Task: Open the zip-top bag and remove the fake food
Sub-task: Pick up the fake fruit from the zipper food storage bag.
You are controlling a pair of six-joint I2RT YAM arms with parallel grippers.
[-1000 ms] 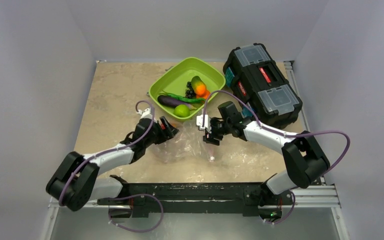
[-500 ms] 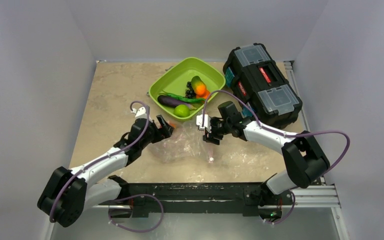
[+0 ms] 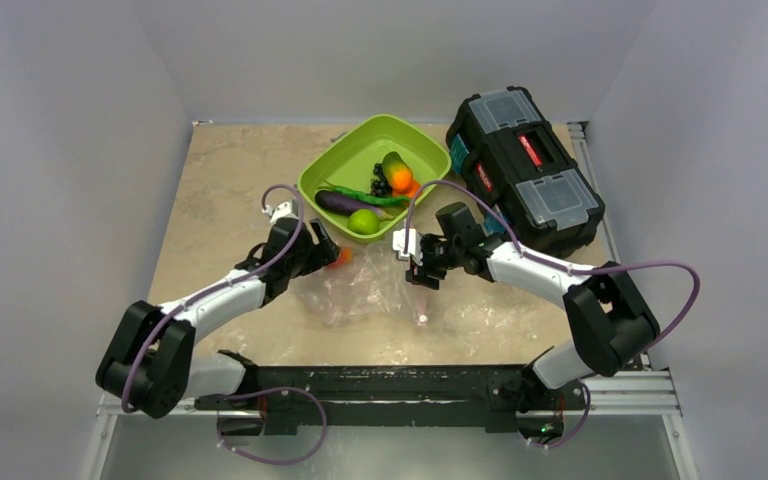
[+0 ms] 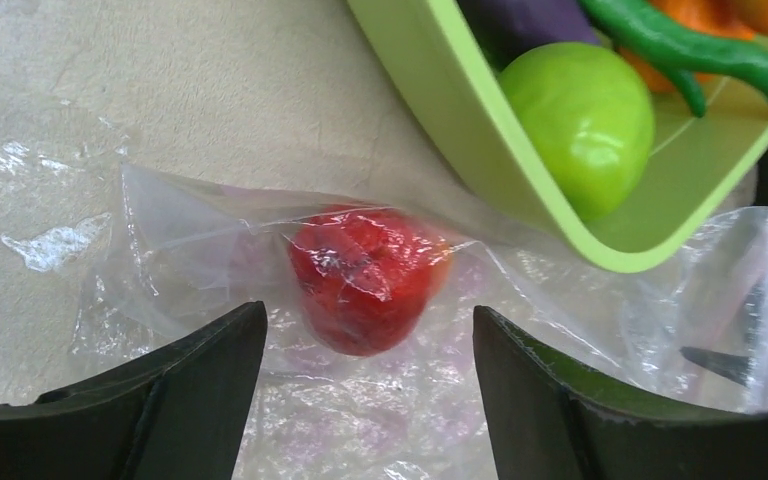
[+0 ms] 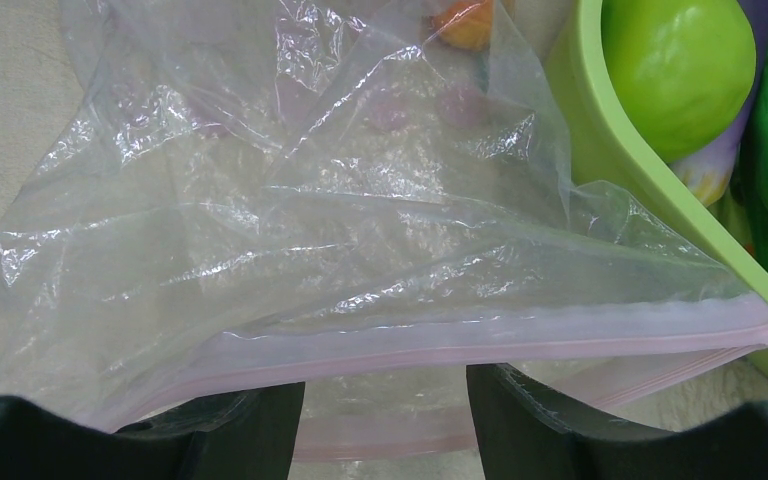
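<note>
The zip-top bag lies crumpled on the table between my grippers. A red strawberry sits inside it near the tray's corner; it also shows in the top view. My left gripper is open, its jaws just short of the strawberry, over the plastic. My right gripper is open at the bag's mouth, its tips under the upper pink zip strip, the lower strip showing between them. The eggplant, lime, green pod, grapes and orange lie in the green tray.
A black toolbox stands at the back right, close behind my right arm. The tray's rim is just beyond the bag, close to my left gripper. Bare table lies to the left.
My left arm has swung a little away from the tray's corner, and the strawberry now shows beside its gripper. The right arm and bag mouth have not moved.
</note>
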